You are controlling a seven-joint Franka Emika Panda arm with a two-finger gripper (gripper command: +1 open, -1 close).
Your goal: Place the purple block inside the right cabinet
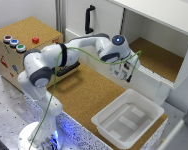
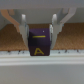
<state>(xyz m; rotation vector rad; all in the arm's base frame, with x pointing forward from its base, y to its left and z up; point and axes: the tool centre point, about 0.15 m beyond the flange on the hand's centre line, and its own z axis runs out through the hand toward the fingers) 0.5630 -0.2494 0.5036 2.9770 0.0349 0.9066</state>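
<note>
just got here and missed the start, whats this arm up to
The Franka arm's gripper is shut on the purple block, which has a yellow letter A on it. It holds the block at the front edge of the right cabinet, whose cork floor lies just ahead. The block is not yet set down inside.

Cork-topped bench (image 1: pixel 89 95), perforated metal table (image 1: pixel 6 107), white cabinet door with black handle (image 1: pixel 89 19)

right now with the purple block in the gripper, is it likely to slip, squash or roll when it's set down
The purple block looks rigid: its edges stay straight between the gripper fingers, so squashing seems unlikely. Its flat faces suggest it should sit still rather than roll on the right cabinet floor. It appears small and probably light; the smooth-looking sides might slip if the grip loosens.
</note>
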